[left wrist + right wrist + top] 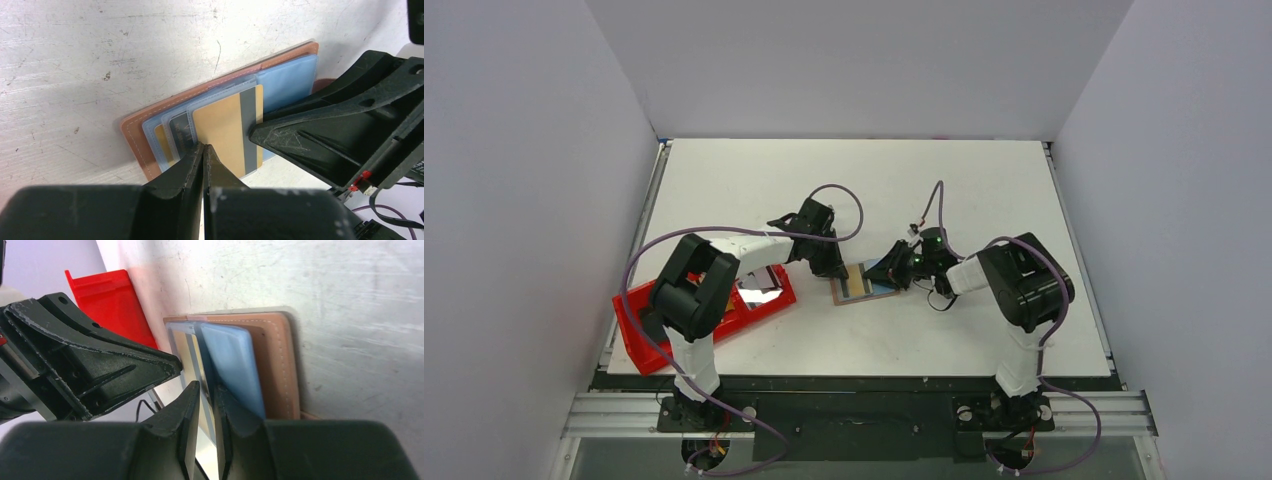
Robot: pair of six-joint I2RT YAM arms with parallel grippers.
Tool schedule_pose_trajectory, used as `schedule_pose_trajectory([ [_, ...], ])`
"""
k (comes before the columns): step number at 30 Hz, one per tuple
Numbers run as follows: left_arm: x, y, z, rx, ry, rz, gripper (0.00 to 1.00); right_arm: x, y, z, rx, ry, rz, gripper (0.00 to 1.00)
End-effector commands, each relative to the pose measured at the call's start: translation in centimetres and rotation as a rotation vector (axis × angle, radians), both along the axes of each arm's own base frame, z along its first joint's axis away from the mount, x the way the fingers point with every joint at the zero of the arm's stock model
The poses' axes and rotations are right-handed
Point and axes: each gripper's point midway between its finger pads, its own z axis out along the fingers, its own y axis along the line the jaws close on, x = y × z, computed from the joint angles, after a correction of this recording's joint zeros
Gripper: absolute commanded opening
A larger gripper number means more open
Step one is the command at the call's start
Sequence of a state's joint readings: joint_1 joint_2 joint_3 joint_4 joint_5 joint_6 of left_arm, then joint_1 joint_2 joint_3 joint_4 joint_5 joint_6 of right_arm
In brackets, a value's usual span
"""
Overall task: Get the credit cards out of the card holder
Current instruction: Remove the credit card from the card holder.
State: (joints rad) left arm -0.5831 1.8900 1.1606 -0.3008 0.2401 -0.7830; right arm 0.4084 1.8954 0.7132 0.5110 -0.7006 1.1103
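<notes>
The holder (864,283) lies open on the worktop (944,190) with several cards (225,132) in its pockets. One shiny card (760,288) seems already dropped in the red tray (629,318), left of the holder. My left gripper (204,148), tips together, presses on the holder's left edge. My right gripper (206,388), nearly together, straddles a card edge on the holder's right. I can't tell if it grips. The two grippers crowd each other.

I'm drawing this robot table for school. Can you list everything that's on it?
table: one, white, under everything
tray: one, red, table's left side
silver card: at least one, shiny, inside the tray
card holder: one, tan with pale blue pockets, open, table centre
credit cards: three showing, two gold, one dark, in the holder's pockets
left hand: one, black, shut, tip at the holder's cards
right hand: one, black, slightly open around a card's edge
</notes>
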Motion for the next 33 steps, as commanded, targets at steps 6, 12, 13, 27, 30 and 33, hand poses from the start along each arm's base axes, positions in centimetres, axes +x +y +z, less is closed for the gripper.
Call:
schedule_pose_trajectory([
  [6, -1.9, 1.8, -3.1, 0.098, 0.061, 0.011, 0.0, 1.3, -0.1, 1.7, 0.14, -0.052, -0.066, 0.07],
  [12, -2.1, 2.6, -3.3, 0.121, 0.065, 0.021, 0.0, 1.4, -0.8, 1.4, 0.142, -0.051, -0.088, 0.0],
  [13, -2.1, 2.8, -3.3, 0.125, 0.065, 0.026, 0.0, 1.4, -0.9, 1.3, 0.139, -0.05, -0.093, 0.0],
  [27, -2.4, 4.2, -3.6, 0.156, 0.074, 0.034, 0.0, 1.5, -2.5, 0.0, 0.088, -0.039, -0.121, 0.02],
  [30, -2.4, 4.2, -3.8, 0.159, 0.079, 0.031, 0.0, 1.5, -2.4, 0.0, 0.086, -0.039, -0.117, 0.06],
  [33, -2.4, 4.2, -3.9, 0.158, 0.078, 0.034, 0.0, 1.5, -2.4, 0.1, 0.082, -0.046, -0.111, 0.12],
])
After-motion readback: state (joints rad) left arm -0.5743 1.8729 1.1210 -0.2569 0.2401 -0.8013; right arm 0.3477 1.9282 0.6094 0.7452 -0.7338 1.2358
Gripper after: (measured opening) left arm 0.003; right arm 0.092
